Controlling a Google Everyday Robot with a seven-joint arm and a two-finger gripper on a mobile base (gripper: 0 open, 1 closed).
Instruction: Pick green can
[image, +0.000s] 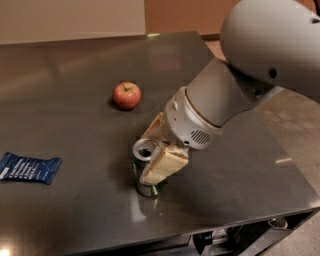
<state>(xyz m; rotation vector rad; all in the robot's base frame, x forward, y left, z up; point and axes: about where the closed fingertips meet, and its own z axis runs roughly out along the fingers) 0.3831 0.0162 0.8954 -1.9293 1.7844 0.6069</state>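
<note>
The green can (139, 175) stands upright on the dark table (75, 75), near its front edge, with its silver top showing. My gripper (146, 158) has come in from the right and sits around the can. One cream finger (162, 165) is by the can's near right side and the other (152, 131) by its far side. The jaws are closing around the can, which still rests on the table. The grey arm fills the upper right.
A red apple (126, 95) sits behind and left of the can. A blue snack packet (29, 168) lies at the left edge. The table's front edge runs just below the can, and its right edge is near the arm.
</note>
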